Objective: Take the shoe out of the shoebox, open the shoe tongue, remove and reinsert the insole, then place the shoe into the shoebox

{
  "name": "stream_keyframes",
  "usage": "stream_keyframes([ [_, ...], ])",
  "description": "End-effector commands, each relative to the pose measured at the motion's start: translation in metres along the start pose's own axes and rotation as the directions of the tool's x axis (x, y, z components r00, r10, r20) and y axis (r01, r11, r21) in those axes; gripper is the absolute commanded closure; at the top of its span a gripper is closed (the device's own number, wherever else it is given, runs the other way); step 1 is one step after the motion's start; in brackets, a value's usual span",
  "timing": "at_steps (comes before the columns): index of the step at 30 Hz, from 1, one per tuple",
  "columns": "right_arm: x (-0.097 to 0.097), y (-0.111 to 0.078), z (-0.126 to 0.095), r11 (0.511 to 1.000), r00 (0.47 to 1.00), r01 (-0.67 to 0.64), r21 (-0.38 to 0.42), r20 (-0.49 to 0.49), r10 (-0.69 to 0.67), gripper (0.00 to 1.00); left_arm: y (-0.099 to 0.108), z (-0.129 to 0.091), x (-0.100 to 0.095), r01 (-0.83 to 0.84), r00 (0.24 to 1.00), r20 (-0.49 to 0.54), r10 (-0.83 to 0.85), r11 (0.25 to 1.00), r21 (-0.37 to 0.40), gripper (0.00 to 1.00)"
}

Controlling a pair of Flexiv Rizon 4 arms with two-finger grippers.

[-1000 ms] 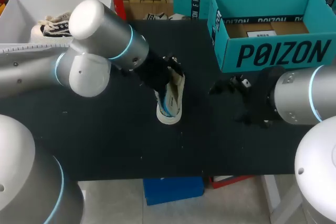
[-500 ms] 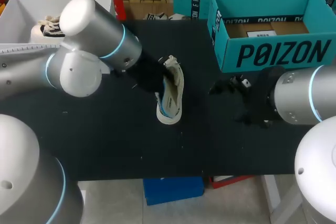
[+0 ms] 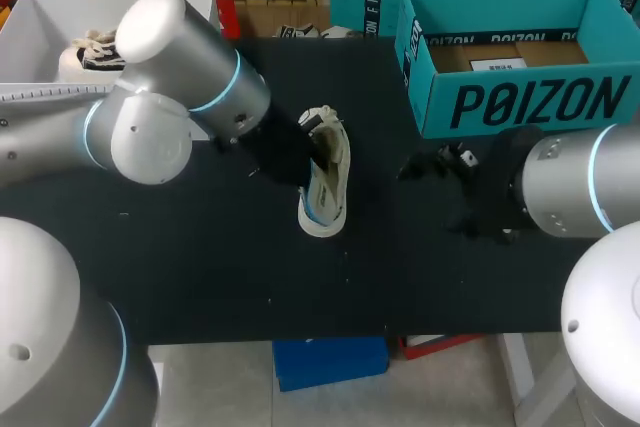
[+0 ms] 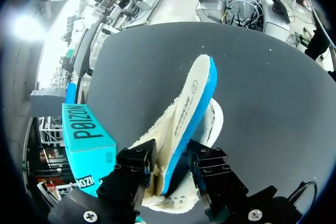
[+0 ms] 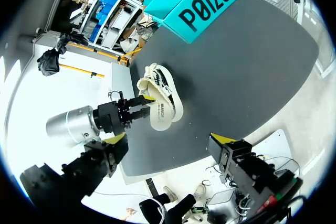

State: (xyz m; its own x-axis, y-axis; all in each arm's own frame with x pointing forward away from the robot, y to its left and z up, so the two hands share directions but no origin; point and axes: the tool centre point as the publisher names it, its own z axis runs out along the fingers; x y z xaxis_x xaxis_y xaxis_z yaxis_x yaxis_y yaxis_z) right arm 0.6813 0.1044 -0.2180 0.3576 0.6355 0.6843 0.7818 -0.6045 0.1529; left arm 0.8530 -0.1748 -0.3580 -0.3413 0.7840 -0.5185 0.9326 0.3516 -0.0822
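Left claw [image 3: 312, 150] is closing on the sneaker [image 3: 330, 185] mid-bench [image 3: 200, 267], its arm slanting in from ten o'clock; the shoebox [image 3: 520, 97] sits at two o'clock.

Left wrist: its fingers are closing on the blue-edged insole [image 4: 191, 98], which stands up out of the sneaker.

Right wrist: right claw [image 5: 170, 139] is spread wide and empty, the sneaker mid-frame.

Cream shoe [image 3: 336, 169], its insole [image 4: 190, 109] cream with blue edge; teal shoebox [image 3: 436, 97] with black lettering; black table [image 3: 200, 247]

Bright, even light — glare in both wrist views.
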Motion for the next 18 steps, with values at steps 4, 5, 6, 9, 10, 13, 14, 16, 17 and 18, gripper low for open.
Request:
stream_keyframes([
  [4, 0.0005, -0.0047, 0.0038, 1.0, 1.0, -0.005, -0.031, -0.001, 0.005, 0.0, -0.0028, -0.0011, 0.002, 0.007, 1.0, -0.009, -0.007, 1.0, 0.014, 1.0],
  [5, 0.0005, -0.0047, 0.0038, 1.0, 1.0, -0.005, -0.031, -0.001, 0.005, 0.0, -0.0028, -0.001, 0.0022, 0.007, 1.0, -0.01, -0.007, 1.0, 0.015, 1.0],
  [6, 0.0005, -0.0047, 0.0038, 1.0, 1.0, -0.005, -0.031, -0.001, 0.005, 0.0, -0.0026, -0.0009, 0.0024, 0.008, 1.0, -0.01, -0.008, 1.0, 0.017, 1.0],
  [9, 0.0005, -0.0047, 0.0038, 1.0, 1.0, -0.005, -0.031, -0.001, 0.005, 0.0, -0.0023, -0.0001, 0.0029, 0.012, 1.0, -0.008, -0.011, 1.0, 0.021, 1.0],
  [10, 0.0005, -0.0047, 0.0038, 1.0, 1.0, -0.005, -0.031, -0.001, 0.005, 0.0, -0.0021, 0.0005, 0.0031, 0.013, 1.0, -0.008, -0.013, 1.0, 0.023, 1.0],
  [13, 0.0005, -0.0047, 0.0038, 1.0, 1.0, -0.005, -0.031, -0.001, 0.005, 0.0, -0.0003, 0.0028, 0.0037, 0.016, 1.0, -0.007, -0.016, 1.0, 0.024, 1.0],
  [14, 0.0005, -0.0047, 0.0038, 1.0, 1.0, -0.005, -0.031, -0.001, 0.005, 0.0, 0.0006, 0.0036, 0.0038, 0.016, 1.0, -0.007, -0.016, 1.0, 0.023, 1.0],
  [16, 0.0005, -0.0047, 0.0038, 1.0, 1.0, -0.005, -0.031, -0.001, 0.005, 0.0, 0.0023, 0.0048, 0.004, 0.013, 1.0, -0.008, -0.013, 1.0, 0.019, 1.0],
  [17, 0.0005, -0.0047, 0.0038, 1.0, 1.0, -0.005, -0.031, -0.001, 0.005, 0.0, 0.0031, 0.0052, 0.0038, 0.007, 1.0, -0.01, -0.007, 1.0, 0.014, 1.0],
  [18, 0.0005, -0.0047, 0.0038, 1.0, 1.0, -0.005, -0.031, -0.001, 0.005, 0.0, 0.0036, 0.0054, 0.0036, 0.004, 1.0, -0.009, -0.004, 1.0, 0.01, 1.0],
])
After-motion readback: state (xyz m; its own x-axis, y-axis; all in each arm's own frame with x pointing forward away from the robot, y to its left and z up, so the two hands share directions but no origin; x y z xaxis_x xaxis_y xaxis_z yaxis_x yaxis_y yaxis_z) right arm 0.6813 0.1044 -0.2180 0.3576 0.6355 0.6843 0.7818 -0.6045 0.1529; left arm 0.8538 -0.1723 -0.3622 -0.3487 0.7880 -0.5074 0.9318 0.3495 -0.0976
